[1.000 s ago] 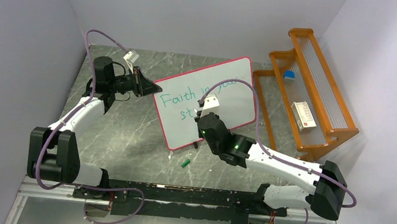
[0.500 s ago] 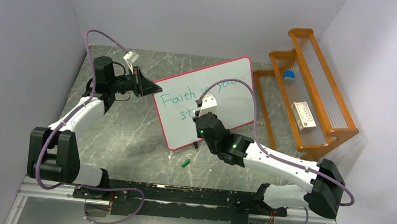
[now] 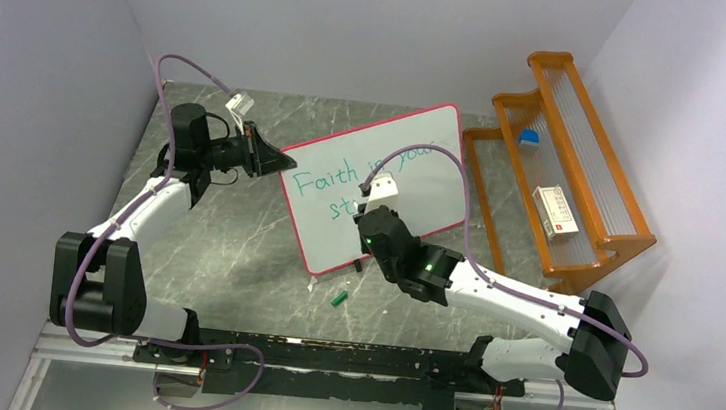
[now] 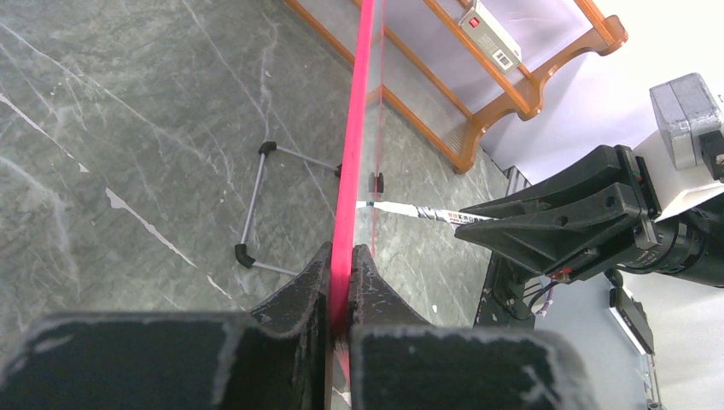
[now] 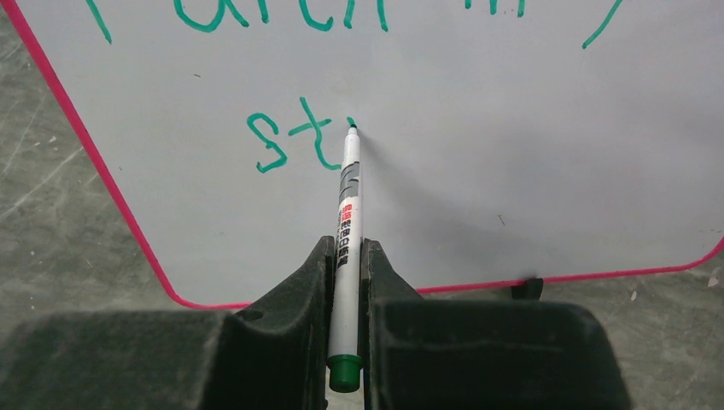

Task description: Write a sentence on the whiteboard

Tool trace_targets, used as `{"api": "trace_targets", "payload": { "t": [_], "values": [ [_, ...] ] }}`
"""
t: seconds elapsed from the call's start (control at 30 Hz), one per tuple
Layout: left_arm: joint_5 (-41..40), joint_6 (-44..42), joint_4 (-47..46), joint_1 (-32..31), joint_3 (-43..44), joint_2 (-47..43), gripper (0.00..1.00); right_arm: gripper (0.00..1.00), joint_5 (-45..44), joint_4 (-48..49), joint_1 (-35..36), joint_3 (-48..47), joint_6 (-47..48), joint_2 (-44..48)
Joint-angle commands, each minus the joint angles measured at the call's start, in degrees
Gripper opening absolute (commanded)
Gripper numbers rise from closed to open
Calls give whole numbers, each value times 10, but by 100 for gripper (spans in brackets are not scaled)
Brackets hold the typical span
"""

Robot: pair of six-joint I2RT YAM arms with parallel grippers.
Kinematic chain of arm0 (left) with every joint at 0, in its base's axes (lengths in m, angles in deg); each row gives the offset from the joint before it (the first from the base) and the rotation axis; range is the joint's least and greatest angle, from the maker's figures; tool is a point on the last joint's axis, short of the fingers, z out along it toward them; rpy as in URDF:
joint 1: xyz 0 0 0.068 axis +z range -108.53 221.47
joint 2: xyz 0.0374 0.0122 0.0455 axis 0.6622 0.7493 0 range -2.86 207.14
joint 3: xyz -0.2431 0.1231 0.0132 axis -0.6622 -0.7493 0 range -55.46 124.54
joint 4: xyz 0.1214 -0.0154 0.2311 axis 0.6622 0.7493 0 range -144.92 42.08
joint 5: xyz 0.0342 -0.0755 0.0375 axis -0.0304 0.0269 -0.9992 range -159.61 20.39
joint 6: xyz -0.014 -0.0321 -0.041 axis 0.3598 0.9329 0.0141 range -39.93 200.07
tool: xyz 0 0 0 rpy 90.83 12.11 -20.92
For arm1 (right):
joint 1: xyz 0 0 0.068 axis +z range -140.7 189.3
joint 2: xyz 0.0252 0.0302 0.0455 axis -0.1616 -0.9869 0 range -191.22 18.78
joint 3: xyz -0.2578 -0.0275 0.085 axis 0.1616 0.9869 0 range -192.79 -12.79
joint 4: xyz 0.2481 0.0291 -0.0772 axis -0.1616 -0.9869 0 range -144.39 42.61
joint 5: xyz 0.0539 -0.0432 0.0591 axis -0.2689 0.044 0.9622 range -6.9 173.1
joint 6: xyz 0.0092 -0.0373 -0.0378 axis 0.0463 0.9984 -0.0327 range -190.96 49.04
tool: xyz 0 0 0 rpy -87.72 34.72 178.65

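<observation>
The whiteboard point(image 3: 331, 237) stands centre of the top view, its pink edge clamped in the left pincer point(image 4: 341, 256). The right pincer point(image 5: 346, 256) grips a green marker point(image 5: 348, 196), tip on the board beside "st" — the sentence point(image 5: 269, 141) half written. Next, likely, an "r" — light, steady pressure rightward.

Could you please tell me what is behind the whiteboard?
A grey wire stand with black feet props the whiteboard on the table; from above the board covers it.
</observation>
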Motion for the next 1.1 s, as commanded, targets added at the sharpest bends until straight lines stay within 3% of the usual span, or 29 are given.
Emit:
{"api": "trace_targets", "payload": {
  "t": [0.0, 1.07],
  "values": [
    [-32, -39, 50, -11, -5, 17, 5, 0, 1, -31, -7, 10, -18, 2],
    [-30, -39, 50, -11, -5, 18, 5, 0, 6, -1, -7, 4, -7, 6]
  ]
}}
